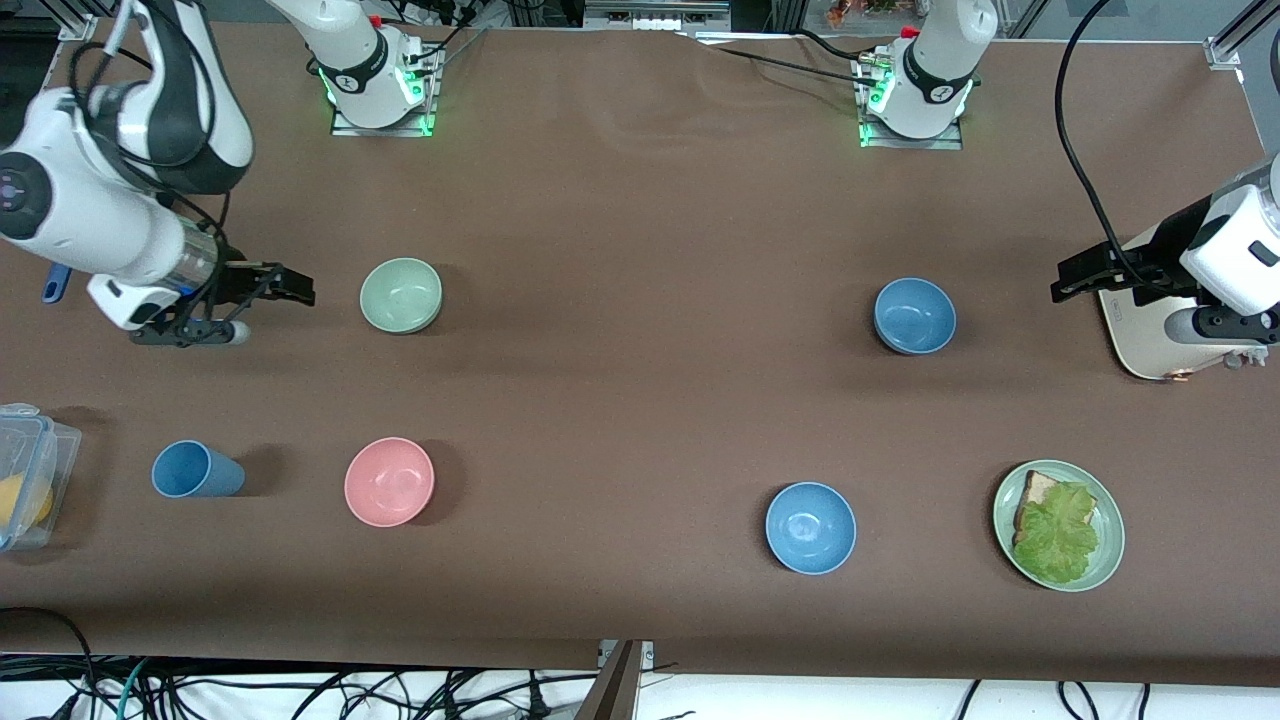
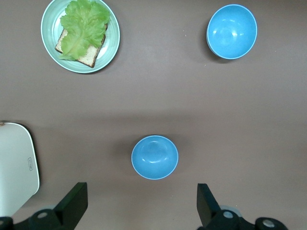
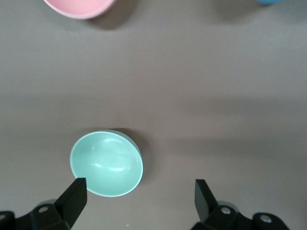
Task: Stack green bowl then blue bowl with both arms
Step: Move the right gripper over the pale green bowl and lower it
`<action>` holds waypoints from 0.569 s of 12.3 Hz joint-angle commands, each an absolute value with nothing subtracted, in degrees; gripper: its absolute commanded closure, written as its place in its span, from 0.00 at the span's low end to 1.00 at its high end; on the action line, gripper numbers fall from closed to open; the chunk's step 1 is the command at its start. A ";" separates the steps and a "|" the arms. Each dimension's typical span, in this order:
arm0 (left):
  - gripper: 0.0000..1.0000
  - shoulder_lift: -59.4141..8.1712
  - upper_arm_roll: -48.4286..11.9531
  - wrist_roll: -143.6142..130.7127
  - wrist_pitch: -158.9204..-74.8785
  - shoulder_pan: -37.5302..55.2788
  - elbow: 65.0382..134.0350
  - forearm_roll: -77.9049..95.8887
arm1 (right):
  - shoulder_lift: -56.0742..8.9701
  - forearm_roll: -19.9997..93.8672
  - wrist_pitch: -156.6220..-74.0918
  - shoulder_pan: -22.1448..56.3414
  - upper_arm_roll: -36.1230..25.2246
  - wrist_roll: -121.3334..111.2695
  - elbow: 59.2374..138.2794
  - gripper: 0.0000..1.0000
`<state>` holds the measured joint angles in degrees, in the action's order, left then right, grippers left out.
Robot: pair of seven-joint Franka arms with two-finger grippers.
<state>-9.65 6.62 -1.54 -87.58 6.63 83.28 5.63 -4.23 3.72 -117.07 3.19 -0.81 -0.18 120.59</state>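
Observation:
The pale green bowl stands upright on the brown table toward the right arm's end. My right gripper hovers beside it, open and empty; in the right wrist view the green bowl lies just ahead of the right gripper, close to one finger. The muted blue bowl stands toward the left arm's end. My left gripper is open and empty over the edge of a white board. In the left wrist view the blue bowl sits ahead of the left gripper.
A brighter blue bowl, a pink bowl, a blue cup standing upright and a green plate with bread and lettuce lie nearer the front camera. A clear container sits at the right arm's end.

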 commanded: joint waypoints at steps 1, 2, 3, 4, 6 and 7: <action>0.00 -10.63 6.68 -1.32 -86.57 6.59 81.30 4.92 | -0.35 3.87 -126.70 3.86 0.52 0.44 131.19 0.01; 0.00 -10.81 6.68 -1.32 -86.57 6.59 81.30 4.92 | -1.22 3.87 -130.39 3.95 0.61 0.44 133.31 0.01; 0.00 -10.90 6.68 -1.32 -86.57 6.59 81.30 5.01 | -2.27 3.95 -134.61 4.48 1.05 0.53 135.68 0.01; 0.00 -10.90 6.68 -1.32 -86.57 6.59 81.30 5.01 | -3.16 4.04 -138.82 4.92 1.23 1.57 138.05 0.01; 0.00 -10.90 6.68 -1.32 -86.57 6.59 81.30 5.01 | -5.00 4.04 -145.08 6.32 1.23 2.64 140.96 0.01; 0.00 -10.90 6.68 -1.32 -86.57 6.59 81.30 5.01 | -6.14 4.04 -147.63 6.42 1.23 2.64 141.85 0.01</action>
<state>-10.11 6.62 -1.54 -87.58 6.63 83.27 5.63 -5.35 3.76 -143.25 5.86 1.10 1.72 139.70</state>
